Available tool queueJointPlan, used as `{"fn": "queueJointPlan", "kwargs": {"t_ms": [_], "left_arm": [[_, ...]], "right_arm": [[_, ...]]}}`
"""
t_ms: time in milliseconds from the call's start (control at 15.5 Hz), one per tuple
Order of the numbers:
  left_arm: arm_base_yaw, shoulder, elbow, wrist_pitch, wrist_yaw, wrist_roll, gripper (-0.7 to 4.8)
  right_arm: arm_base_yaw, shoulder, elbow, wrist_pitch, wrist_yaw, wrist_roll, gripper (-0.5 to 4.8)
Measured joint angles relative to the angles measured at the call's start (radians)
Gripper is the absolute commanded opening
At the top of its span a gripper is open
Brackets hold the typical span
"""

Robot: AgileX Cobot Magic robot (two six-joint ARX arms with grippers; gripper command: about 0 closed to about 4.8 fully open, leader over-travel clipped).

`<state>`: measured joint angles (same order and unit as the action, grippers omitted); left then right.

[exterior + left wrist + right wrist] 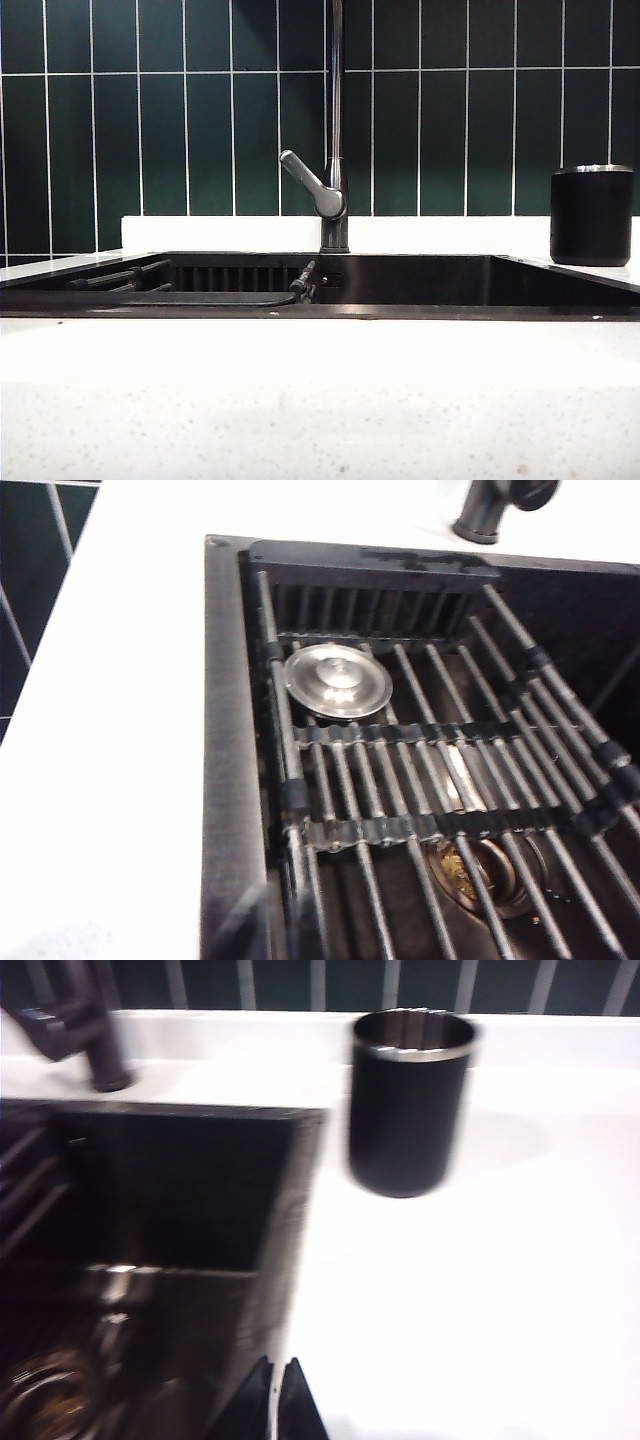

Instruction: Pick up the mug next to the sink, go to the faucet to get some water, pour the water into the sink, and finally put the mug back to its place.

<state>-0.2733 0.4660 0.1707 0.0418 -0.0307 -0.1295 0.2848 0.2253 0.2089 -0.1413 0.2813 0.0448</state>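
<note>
The matte black mug (591, 215) with a silver rim stands upright on the white counter to the right of the sink (420, 280). Neither arm shows in the exterior view. In the right wrist view the mug (408, 1100) is well ahead of my right gripper (278, 1385), whose dark tips are shut together with nothing between them, over the sink's edge (300, 1210). My left gripper (275, 930) shows only as blurred dark tips, shut, over the sink's left wall (225, 730) and the rack (420, 780). The faucet (336, 120) rises behind the sink, its grey lever (312, 185) pointing left.
A round steel lid (338, 680) lies on the rack bars, and a brass drain (480, 870) sits below them. White speckled countertop (320, 400) rims the sink; dark green wall tiles (200, 120) stand behind. The faucet base (490, 510) sits at the basin's back edge.
</note>
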Motion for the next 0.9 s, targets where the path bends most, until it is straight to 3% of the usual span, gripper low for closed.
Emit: {"fn": "queueJointPlan", "kwargs": {"t_ms": [258,903], "left_arm": [[-0.01,0.001,-0.033,0.02,-0.029,-0.007,0.12],[-0.01,0.001,-0.072,0.029,-0.076,0.0,0.12]], "right_arm": [[0.0,0.0,-0.003,0.001,0.076,0.0,0.21],[0.0,0.0,-0.07,-0.006,0.078,0.0,-0.06]]}}
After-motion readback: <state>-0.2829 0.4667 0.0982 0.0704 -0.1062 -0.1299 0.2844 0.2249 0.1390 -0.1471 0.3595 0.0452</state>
